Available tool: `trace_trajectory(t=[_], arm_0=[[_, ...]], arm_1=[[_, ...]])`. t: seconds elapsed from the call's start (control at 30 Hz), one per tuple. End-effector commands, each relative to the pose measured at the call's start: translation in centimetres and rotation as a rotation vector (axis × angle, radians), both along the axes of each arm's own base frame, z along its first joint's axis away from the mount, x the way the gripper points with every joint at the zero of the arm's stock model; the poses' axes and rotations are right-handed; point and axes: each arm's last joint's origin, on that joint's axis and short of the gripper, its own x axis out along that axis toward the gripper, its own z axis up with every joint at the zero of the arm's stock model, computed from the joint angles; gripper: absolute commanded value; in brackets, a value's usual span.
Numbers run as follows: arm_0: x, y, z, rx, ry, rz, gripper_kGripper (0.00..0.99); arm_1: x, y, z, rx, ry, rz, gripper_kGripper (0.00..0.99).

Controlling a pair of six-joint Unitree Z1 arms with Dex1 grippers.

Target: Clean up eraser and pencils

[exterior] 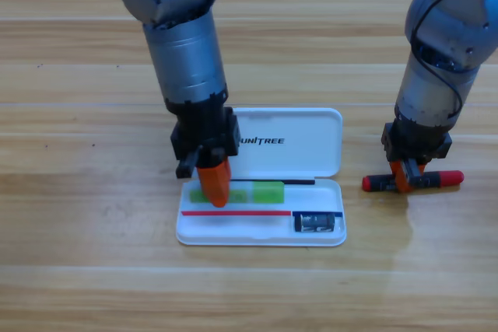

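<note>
The white case (327, 153) lies open in the middle of the table. A pale green pencil (269, 192) rests in its tray, and my left gripper (212, 186) points down on the pencil's left part, its orange jaws closed across it. The dark eraser (317, 221) sits in the tray's front right corner. To the right of the case a black pencil with red ends (443, 179) lies on the wood. My right gripper (406, 176) stands over its middle, jaws closed around it.
The case's lid (311, 126) lies flat behind the tray and bears dark print. Both grey arms come down from the top edge, the left one over the case and the right one over bare wood.
</note>
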Motion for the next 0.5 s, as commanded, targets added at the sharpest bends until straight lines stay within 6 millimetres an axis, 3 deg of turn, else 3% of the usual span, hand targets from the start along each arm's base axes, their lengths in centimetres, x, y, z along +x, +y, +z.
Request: trace_trajectory(t=[0.03, 0.13, 0.2, 0.37, 0.5], arm_0=[[-0.6, -1.8, -2.7, 0.046, 0.019, -0.017, 0.0], [-0.8, -2.0, -2.9, 0.05, 0.015, -0.017, 0.0], [-0.8, -2.0, -3.0, 0.053, 0.013, -0.017, 0.0], [-0.9, -2.0, -3.3, 0.065, 0.01, -0.018, 0.0], [-1.0, -1.8, -3.6, 0.071, 0.01, -0.021, 0.0]], arm_1=[[0.9, -1.2, -2.5, -0.05, 0.046, -0.03, 0.0], [0.8, -1.3, -1.8, -0.044, 0.033, -0.032, 0.0], [0.3, -1.7, -0.3, -0.036, 0.02, -0.032, 0.0], [-3.1, -2.0, 6.4, 0.021, -0.011, -0.027, 0.0], [-5.7, -1.8, 10.0, 0.073, -0.028, -0.023, 0.0]])
